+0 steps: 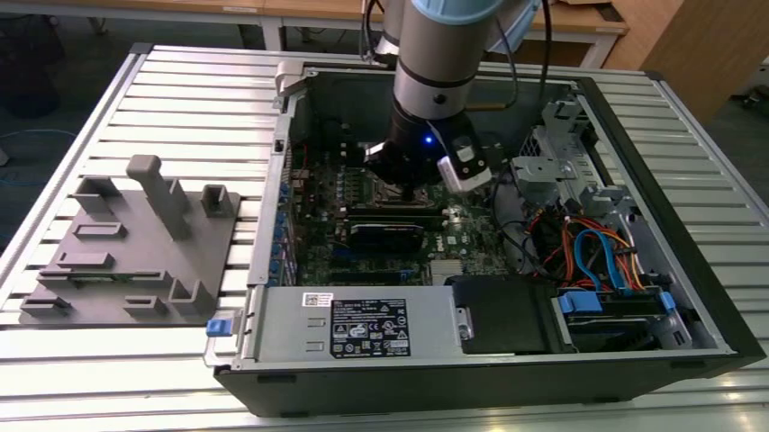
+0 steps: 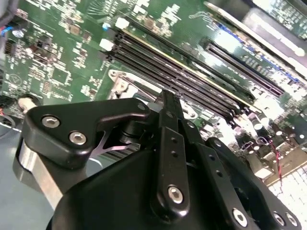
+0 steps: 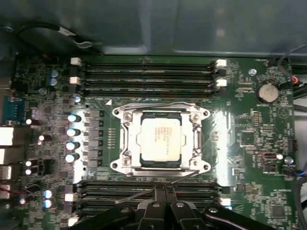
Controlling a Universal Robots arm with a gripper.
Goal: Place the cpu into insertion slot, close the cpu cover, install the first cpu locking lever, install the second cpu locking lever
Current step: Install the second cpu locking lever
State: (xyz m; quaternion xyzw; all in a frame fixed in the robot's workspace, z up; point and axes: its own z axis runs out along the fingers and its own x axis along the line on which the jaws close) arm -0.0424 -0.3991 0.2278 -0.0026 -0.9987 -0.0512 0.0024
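Cpu (image 3: 160,140): seated in the insertion slot (image 3: 144,165), cpu cover (image 3: 125,139) closed over it.
Gripper (image 3: 164,188): beside the slot, jaws together, empty.

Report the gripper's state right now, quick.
Gripper: shut, holding nothing, its tips beside the thin silver locking lever at the edge of the square silver metal cpu cover, which lies closed over the cpu.

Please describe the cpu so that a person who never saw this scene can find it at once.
On the green circuit board, between two banks of long black memory slots, sits a silver metal cover frame. The cpu is the flat, pale square in its window, the board's one plain metallic square.
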